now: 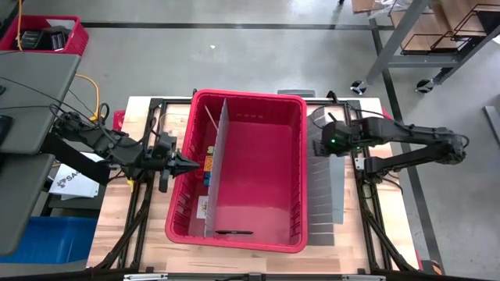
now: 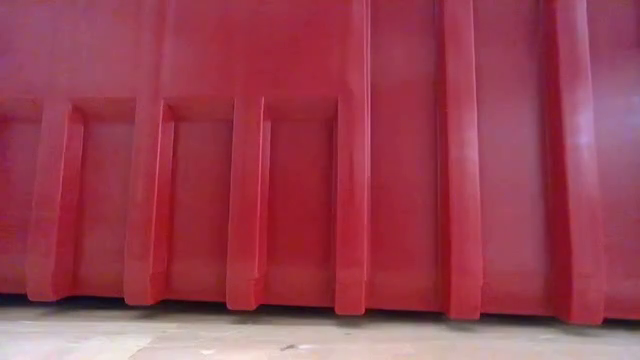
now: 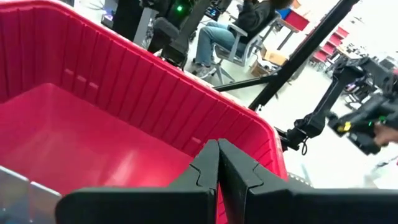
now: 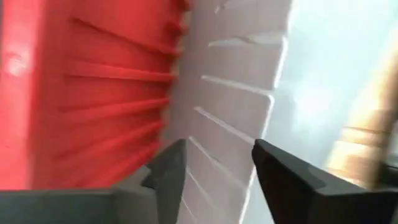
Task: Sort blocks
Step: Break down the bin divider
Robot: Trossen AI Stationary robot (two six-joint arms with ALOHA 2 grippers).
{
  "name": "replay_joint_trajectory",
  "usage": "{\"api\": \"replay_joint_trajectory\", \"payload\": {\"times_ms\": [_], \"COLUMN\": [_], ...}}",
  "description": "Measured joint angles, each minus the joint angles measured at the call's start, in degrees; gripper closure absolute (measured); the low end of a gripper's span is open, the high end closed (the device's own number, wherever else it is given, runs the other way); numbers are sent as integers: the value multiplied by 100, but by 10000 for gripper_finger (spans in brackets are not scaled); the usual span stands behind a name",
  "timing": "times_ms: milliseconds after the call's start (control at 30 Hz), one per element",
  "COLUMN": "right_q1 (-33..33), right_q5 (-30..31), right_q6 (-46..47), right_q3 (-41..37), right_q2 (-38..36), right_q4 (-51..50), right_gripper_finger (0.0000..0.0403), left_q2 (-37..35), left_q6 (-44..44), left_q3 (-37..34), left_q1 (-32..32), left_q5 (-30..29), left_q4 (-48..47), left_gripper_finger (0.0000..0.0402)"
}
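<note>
1. At the red bin's (image 1: 258, 234) left wall, the left gripper (image 1: 187, 165) is seen pinched shut, nothing held.
2. Just inside that wall, small blocks (image 1: 208, 165) are stacked beside the grey divider (image 1: 216, 168).
3. Outside the right wall, the right gripper (image 4: 214, 165) is held parted, empty, over loose slotted divider sheets (image 1: 326, 195).

The ribbed side wall of a red bin (image 2: 400, 150) fills the view, standing on the table (image 2: 300, 335).
</note>
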Motion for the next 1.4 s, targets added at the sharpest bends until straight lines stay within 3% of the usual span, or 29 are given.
{"api": "replay_joint_trajectory", "payload": {"times_ms": [200, 400, 533, 667, 800, 1000, 1200, 1400], "right_q1": [0, 0, 0, 0, 2, 2, 2, 4], "right_q5": [567, 1140, 1445, 1489, 1425, 1376, 1598, 1621], "right_q6": [-135, -134, -458, -793, -828, -1076, -1286, -1386], "right_q3": [1134, 2206, 2536, 2639, 2630, 2629, 2629, 2624], "right_q2": [-5, 2, 9, 11, 13, 13, 13, 13], "right_q4": [-1986, -1744, -1061, -677, -657, -659, -657, -657], "right_gripper_finger": [202, 202, 203, 203, 203, 203, 203, 203], "left_q2": [-20, 71, 563, 1452, 2404, 3336, 3695, 4030], "left_q6": [490, 373, 11, 328, 423, -457, -1238, -1655], "left_q3": [0, 1, 249, 1006, 1911, 2748, 2769, 2769], "left_q1": [0, 200, 815, 1436, 2017, 2701, 3109, 3312], "left_q5": [-79, -945, -316, 360, 391, 292, 857, 965], "left_q4": [233, 258, -468, -1332, -2747, -4997, -4610, -4434], "left_gripper_finger": [402, 401, 382, 324, 259, 188, 159, 158]}}
